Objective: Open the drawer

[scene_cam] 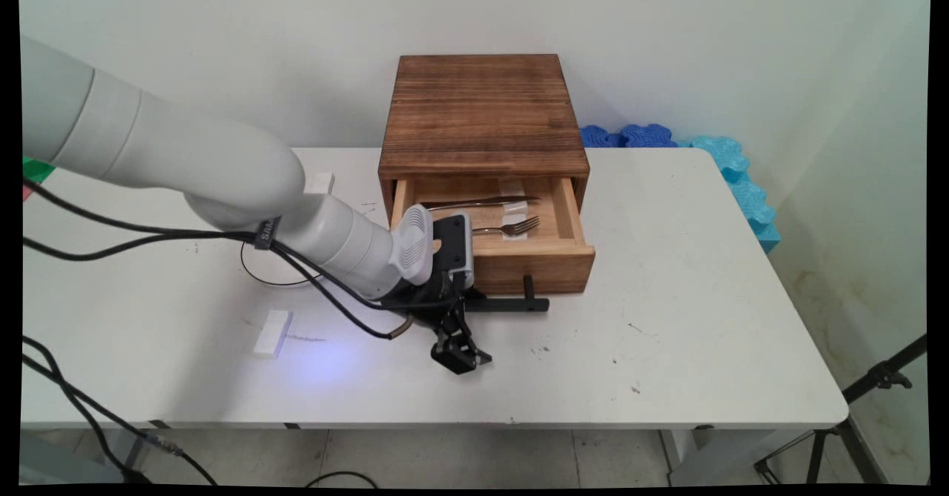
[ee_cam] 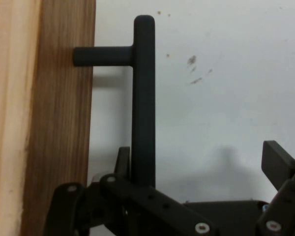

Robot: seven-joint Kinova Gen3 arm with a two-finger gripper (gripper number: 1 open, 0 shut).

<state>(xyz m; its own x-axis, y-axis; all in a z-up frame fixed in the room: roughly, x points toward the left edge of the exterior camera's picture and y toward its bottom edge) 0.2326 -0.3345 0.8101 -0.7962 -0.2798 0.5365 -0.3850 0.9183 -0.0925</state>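
In the main view I am looking at a dark wooden box (scene_cam: 482, 110) sitting at the back of the white tabletop (scene_cam: 667, 333), with its drawer (scene_cam: 545, 259) pulled partly out toward me. A knife (scene_cam: 482, 202) and a fork (scene_cam: 511, 226) are lying inside the drawer on its pale floor. A black bar handle (scene_cam: 519, 304) is standing off the drawer front on short posts. My gripper (scene_cam: 461, 355) is hanging just in front of the handle's left end, low over the tabletop. A small white block (scene_cam: 272, 333) is lying well apart to the left, and blue foam pieces (scene_cam: 734, 170) are sitting behind the table's far right corner.

In the hand view the handle (ee_cam: 143, 98) is running up the picture, joined by one post to the wooden drawer front (ee_cam: 64, 147). The fingers are standing spread: one finger (ee_cam: 122, 162) is sitting in the gap between bar and wood, the other (ee_cam: 278, 162) is well out on the far side, so the bar is lying between them and nothing is being squeezed.

I judge the bar to be stiff, smooth and possibly a bit slippery, and the drawer to be light with so little in it. I would take hold across the bar's middle stretch, between the posts, so that it slides straight.
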